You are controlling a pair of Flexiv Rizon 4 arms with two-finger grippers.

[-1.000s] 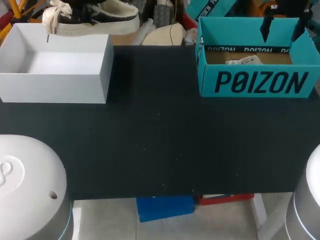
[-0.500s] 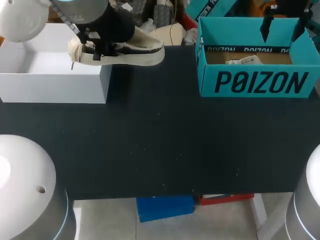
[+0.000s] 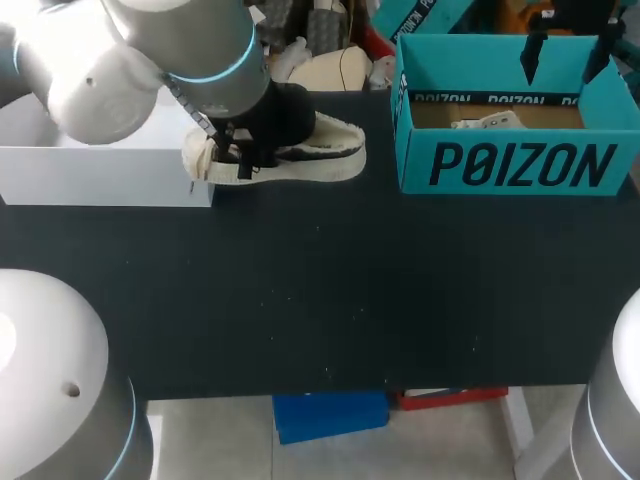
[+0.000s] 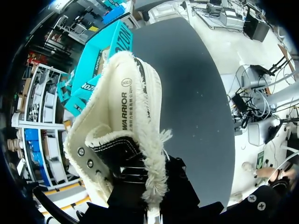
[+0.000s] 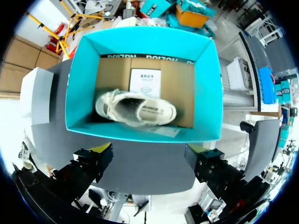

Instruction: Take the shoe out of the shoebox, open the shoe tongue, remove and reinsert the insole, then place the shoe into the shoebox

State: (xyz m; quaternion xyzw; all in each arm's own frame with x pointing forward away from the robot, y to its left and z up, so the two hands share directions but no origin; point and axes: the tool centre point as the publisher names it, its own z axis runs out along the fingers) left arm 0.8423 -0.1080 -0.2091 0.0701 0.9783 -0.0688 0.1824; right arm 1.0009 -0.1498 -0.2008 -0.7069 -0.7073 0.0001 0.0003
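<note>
Left claw point(image 4: 152, 193) clamping frayed canvas shoe point(image 4: 126, 121), cardboard shoebox point(image 3: 515, 165)

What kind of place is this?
Probably a robot test lab: the left gripper holds a shoe over a black table with a white box and a teal shoebox.

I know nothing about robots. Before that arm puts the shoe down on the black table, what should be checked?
1. Grip: the left hand is shut on the shoe at its collar: ok.
2. Landing spot: the black table in front of the shoe is bare: ok.
3. Clearance from the white box: seen from above, the shoe's end overlaps the box's corner: cannot tell.
4. Right hand out of the way: it is open above the teal box, far from the shoe: ok.
5. Shoe's height over the table: cannot tell.
</note>
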